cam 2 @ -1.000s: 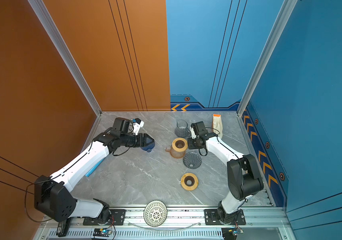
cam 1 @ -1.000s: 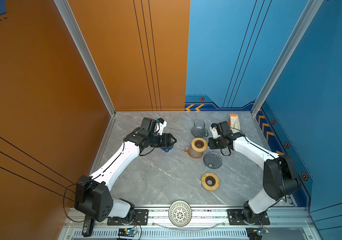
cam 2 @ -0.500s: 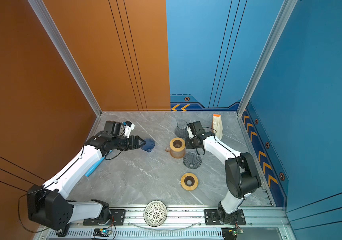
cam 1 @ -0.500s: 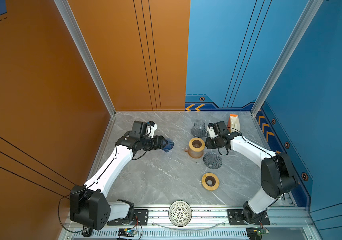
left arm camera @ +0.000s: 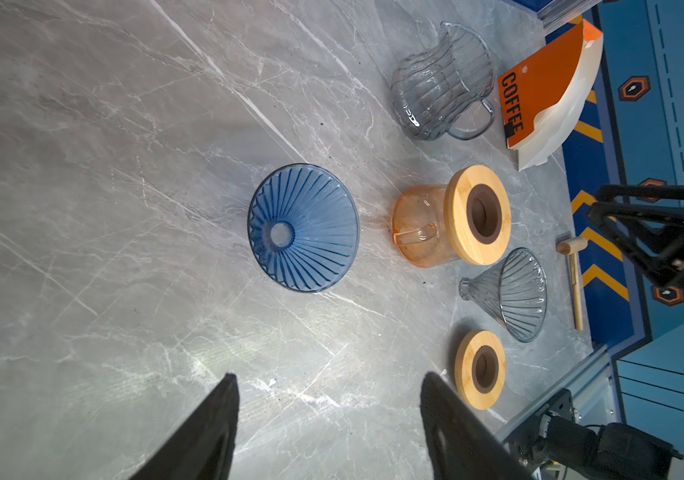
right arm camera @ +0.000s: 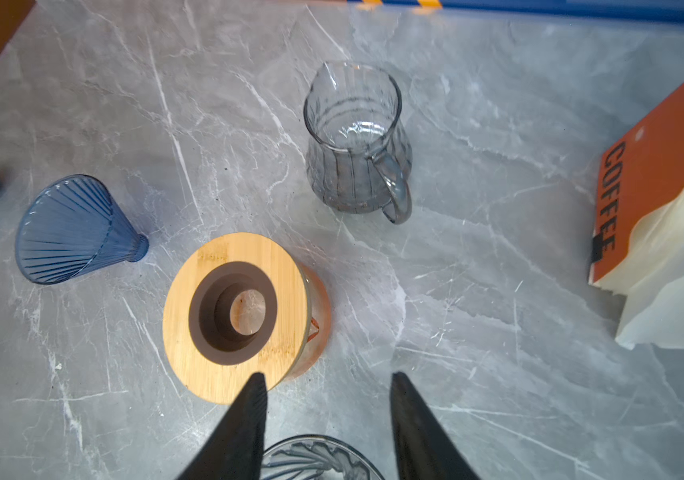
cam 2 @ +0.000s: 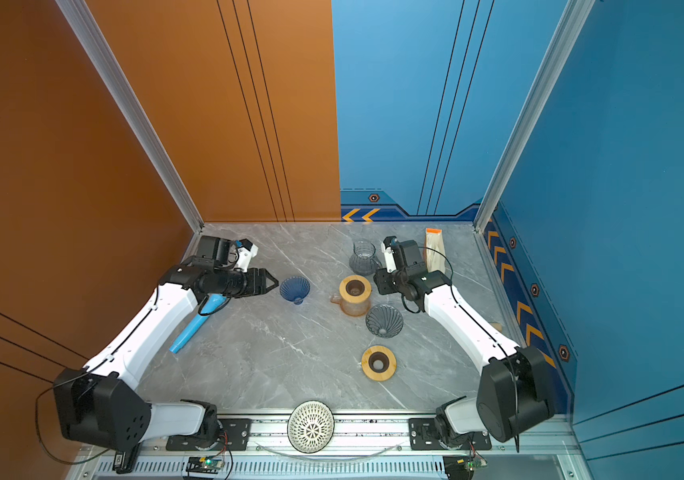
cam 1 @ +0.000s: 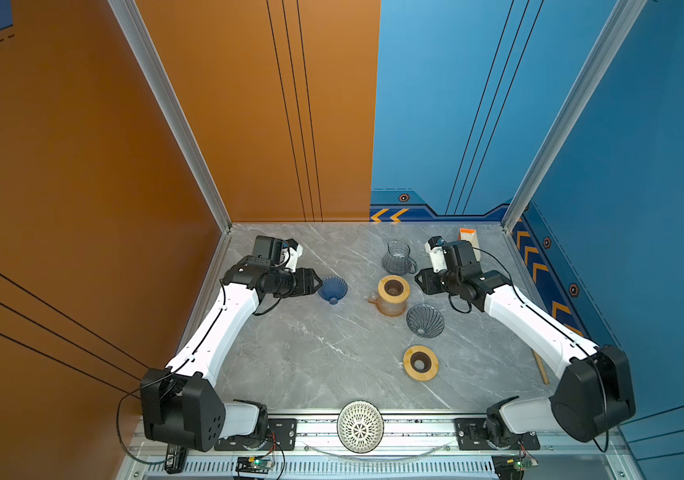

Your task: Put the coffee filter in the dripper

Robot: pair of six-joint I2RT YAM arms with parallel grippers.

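Note:
The coffee filter pack, orange-labelled with white paper filters, leans at the back right. A blue dripper stands upright left of centre. A grey dripper also stands upright. My left gripper is open and empty, just left of the blue dripper and apart from it. My right gripper is open and empty, right of the wood-collared carafe.
An orange glass carafe with a wooden collar stands mid-table, a grey glass pitcher behind it. A loose wooden ring lies nearer the front. A light-blue brush lies under my left arm; a wooden stick lies by the right wall.
My left gripper has drawn back leftward from the blue dripper, which stays standing on the table. My right gripper's fingers have spread apart beside the wooden collar.

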